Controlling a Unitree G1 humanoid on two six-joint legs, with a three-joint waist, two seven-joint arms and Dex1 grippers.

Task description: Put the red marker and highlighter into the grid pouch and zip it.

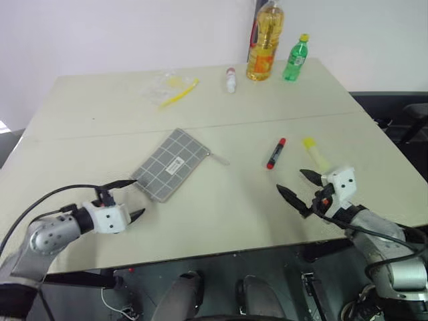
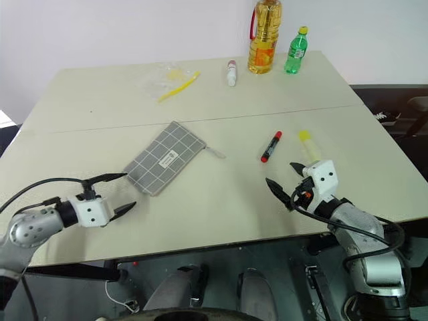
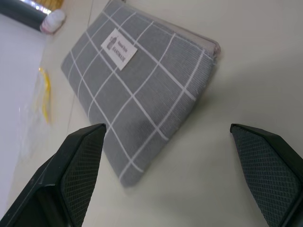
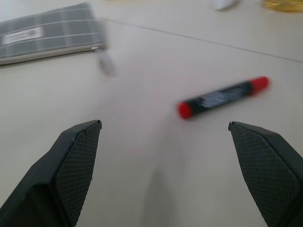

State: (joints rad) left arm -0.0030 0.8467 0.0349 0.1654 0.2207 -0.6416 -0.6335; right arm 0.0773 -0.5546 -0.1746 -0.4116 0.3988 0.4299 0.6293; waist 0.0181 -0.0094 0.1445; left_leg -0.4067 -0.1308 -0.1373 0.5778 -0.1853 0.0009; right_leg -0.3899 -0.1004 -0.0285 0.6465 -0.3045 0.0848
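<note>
Nearest the robot, two end effectors hang over the front of the pale tabletop (image 1: 221, 221), one on each side. The left end effector (image 1: 130, 198) has its two black fingers spread wide with nothing between them; it sits just beside the near corner of the grid pouch (image 1: 171, 164) without touching it. The right end effector (image 1: 298, 186) is likewise spread wide and empty, near the front right of the tabletop, pointing toward the middle.

One grid pouch lies flat, left of centre and turned at an angle: grey fabric with thin white lines and a small white label. In the left wrist view the label's lower line reads "HANDMADE"; the smaller line above it is too fine to read. Its zipper pull (image 1: 219, 159) pokes out from the pouch's right-hand corner.

One red marker (image 1: 276, 153) lies right of centre, apart from the pouch, with a black middle band carrying print too blurred to read. One highlighter (image 1: 315, 153), pale yellow, lies just to the right of the marker, near the right end effector.

Farther back lie one clear plastic bag (image 1: 160, 85) with one thin yellow stick (image 1: 179, 93), and one small white tube (image 1: 231, 79) with a red cap. At the far edge stand two bottles: a large oil bottle (image 1: 265, 41) and a small green bottle (image 1: 295, 59), their labels unreadable.
</note>
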